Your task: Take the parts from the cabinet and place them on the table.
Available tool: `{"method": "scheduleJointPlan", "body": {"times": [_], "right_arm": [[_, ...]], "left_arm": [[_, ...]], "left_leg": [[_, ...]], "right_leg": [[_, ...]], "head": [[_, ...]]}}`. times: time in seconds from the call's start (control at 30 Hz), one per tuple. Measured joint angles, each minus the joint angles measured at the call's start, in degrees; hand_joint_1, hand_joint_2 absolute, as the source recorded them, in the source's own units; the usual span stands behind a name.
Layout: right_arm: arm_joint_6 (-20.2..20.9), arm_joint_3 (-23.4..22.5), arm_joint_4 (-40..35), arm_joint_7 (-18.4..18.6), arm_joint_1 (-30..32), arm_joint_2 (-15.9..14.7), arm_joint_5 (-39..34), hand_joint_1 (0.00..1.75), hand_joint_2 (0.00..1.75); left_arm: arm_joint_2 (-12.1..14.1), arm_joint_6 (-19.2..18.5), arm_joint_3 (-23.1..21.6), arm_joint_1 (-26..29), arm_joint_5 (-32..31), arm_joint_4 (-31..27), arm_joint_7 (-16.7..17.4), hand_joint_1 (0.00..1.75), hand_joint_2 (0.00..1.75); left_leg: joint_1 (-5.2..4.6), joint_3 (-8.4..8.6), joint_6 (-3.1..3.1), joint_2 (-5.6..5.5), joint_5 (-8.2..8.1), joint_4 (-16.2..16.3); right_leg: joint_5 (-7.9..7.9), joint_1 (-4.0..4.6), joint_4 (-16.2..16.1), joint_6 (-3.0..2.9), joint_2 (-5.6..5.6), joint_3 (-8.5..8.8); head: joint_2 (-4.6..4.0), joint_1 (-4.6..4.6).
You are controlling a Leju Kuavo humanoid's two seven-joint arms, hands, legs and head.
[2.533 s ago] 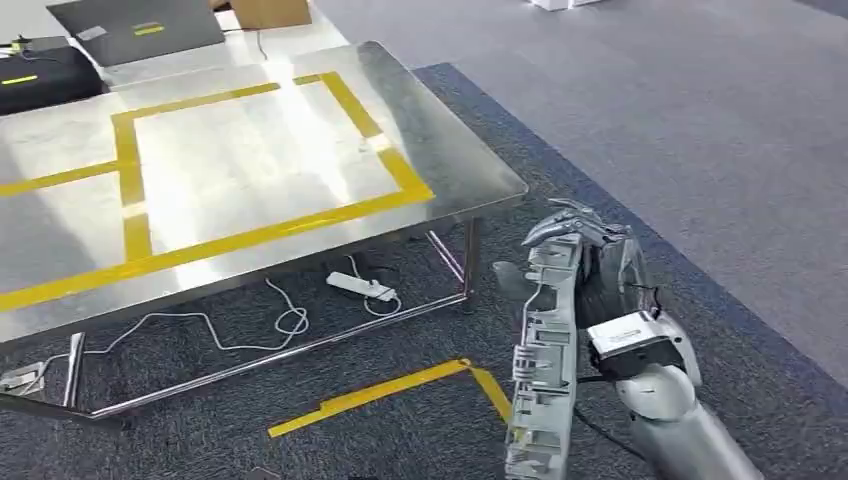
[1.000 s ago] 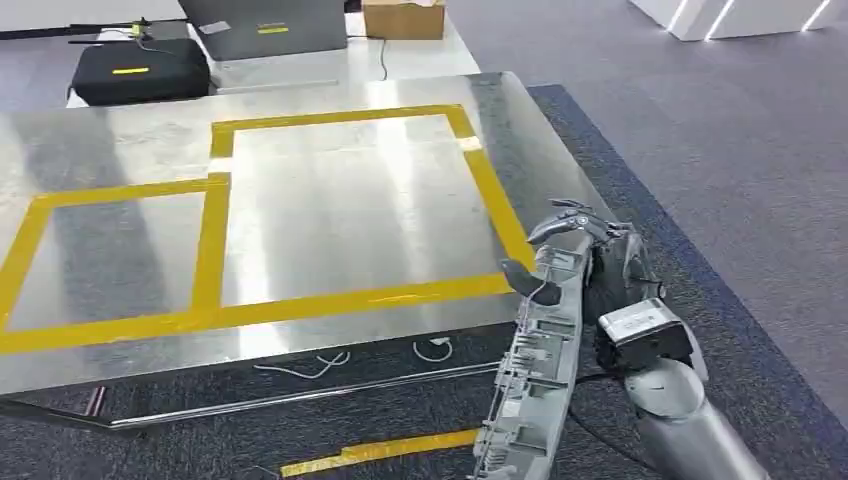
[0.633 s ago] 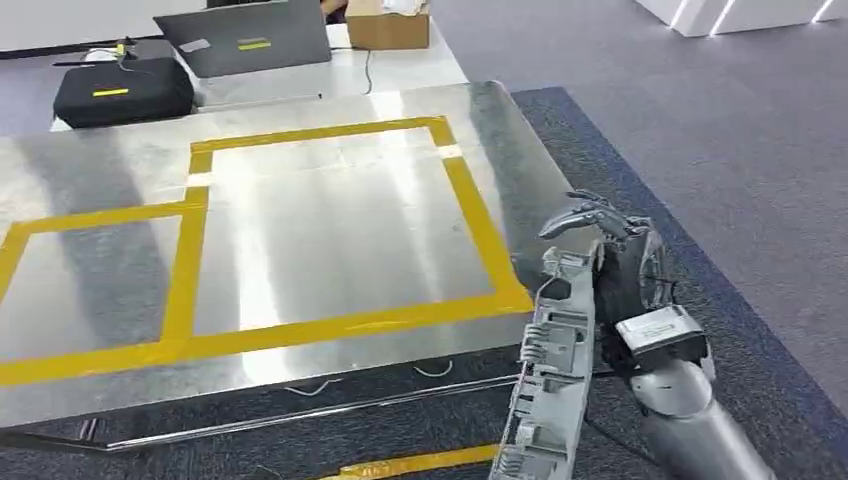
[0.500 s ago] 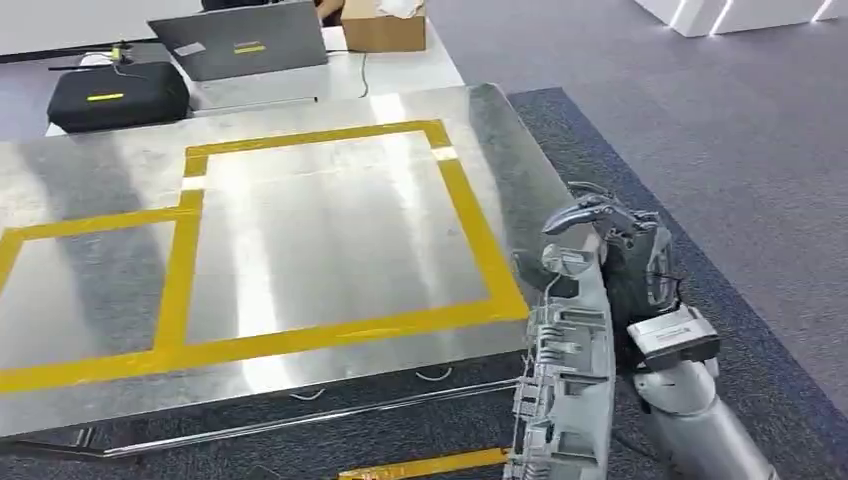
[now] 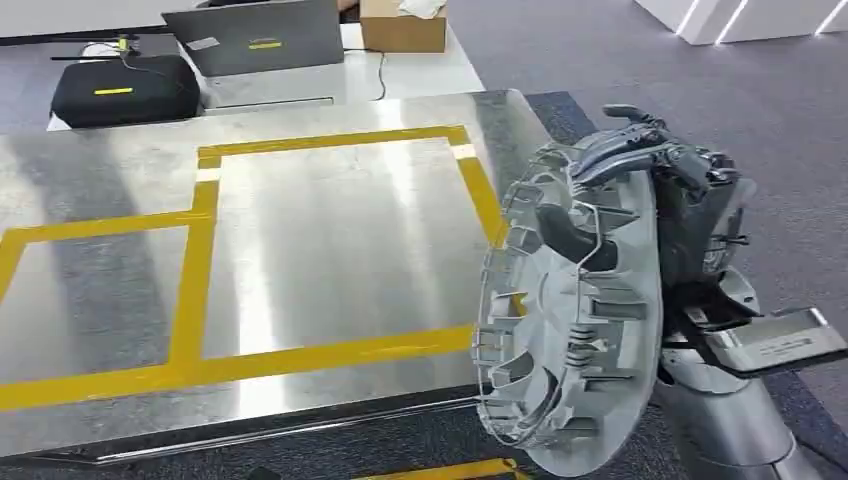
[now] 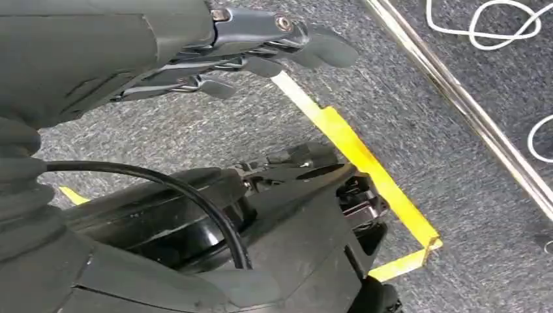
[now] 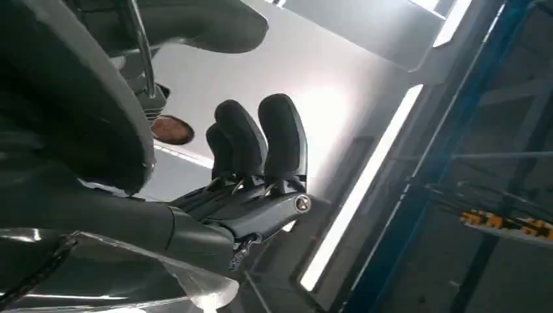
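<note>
My right hand [image 5: 668,190] grips the wheel cover [image 5: 570,320], a round grey plastic part, by its upper rim: fingers [image 5: 625,150] curl over the top edge, thumb on the ribbed inner face. The cover stands on edge, inner side with ribs and wire ring turned toward the tabletop [image 5: 300,260], raised above the tabletop's near right corner and overlapping that corner in head view. I can't tell whether it touches the steel.

Right wrist view: dark fingers [image 7: 261,143] bent next to the cover's curved rim [image 7: 72,98], camera looking up at ceiling lights.

My left hand [image 6: 248,45] hangs low over grey carpet, fingers stretched out nearly straight and close together, holding nothing. Below it a strip of yellow floor tape [image 6: 365,169], a metal table rail [image 6: 456,98] and white cable [image 6: 489,26].

The tabletop is bare steel marked with yellow tape [image 5: 200,260] in rectangles. Past its far edge, on a white surface: a black case [image 5: 115,88], a grey laptop [image 5: 265,38], a cardboard box [image 5: 403,28].
</note>
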Motion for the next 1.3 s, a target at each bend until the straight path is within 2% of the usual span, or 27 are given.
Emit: {"method": "scheduleJointPlan", "body": {"times": [0.37,0.5,0.63,0.87,1.1,1.27,1.3], "right_arm": [[0.1,1.2,-1.5,0.8,-0.4,0.1,-1.5,1.75,1.75],[-1.6,1.7,4.3,2.0,0.6,1.9,-3.4,1.75,1.75],[-4.2,2.0,12.8,2.9,0.8,3.6,-2.3,1.75,1.75],[-4.9,2.1,18.6,3.3,0.4,5.0,-1.9,1.75,1.75],[-8.4,2.9,26.8,6.1,-3.8,7.1,6.2,1.75,1.75],[-8.0,6.1,31.0,7.6,-7.2,9.1,12.4,1.75,1.75],[-7.7,7.2,31.6,8.0,-7.7,9.7,14.1,1.75,1.75]], "left_arm": [[-0.1,0.2,-0.2,0.0,-0.5,0.0,0.1,0.0,1.75],[-0.6,1.4,-0.7,-0.2,-1.0,0.0,0.1,0.0,1.75],[-1.0,1.6,-1.5,-0.4,-2.0,0.0,0.2,0.0,1.75],[-1.1,1.7,-2.3,-0.5,-2.3,0.0,0.3,0.0,1.75],[-1.2,1.7,-3.8,-0.9,-4.0,0.0,1.2,0.0,1.75],[-1.2,1.4,-4.7,-1.0,-4.6,0.0,1.6,0.0,1.75],[-1.2,1.3,-4.8,-1.1,-4.6,0.0,1.8,0.0,1.75]], "left_leg": [[-0.03,0.09,0.34,0.01,0.19,0.0],[0.04,0.28,0.31,0.03,0.29,0.0],[0.06,0.29,0.29,0.01,0.38,0.0],[0.06,0.29,0.3,0.01,0.38,0.0],[0.06,0.3,0.28,0.01,0.41,0.0],[0.05,0.29,0.27,0.01,0.45,0.0],[-0.34,0.29,0.88,-0.03,0.23,0.2]], "right_leg": [[0.34,-0.02,-0.1,0.57,-0.03,0.01],[0.36,0.03,-0.1,0.58,-0.02,0.18],[0.37,0.06,0.0,0.58,-0.07,0.17],[0.36,0.07,0.0,0.58,-0.07,0.17],[0.37,0.09,0.0,0.58,-0.06,0.18],[0.41,0.08,0.0,0.58,-0.05,0.18],[0.76,-0.16,-0.6,1.18,-0.12,0.29]], "head": [[0.0,-0.07],[0.0,-0.09],[0.0,-0.05],[0.0,-0.04],[0.0,-0.04],[0.0,-0.07],[0.0,-0.09]]}}
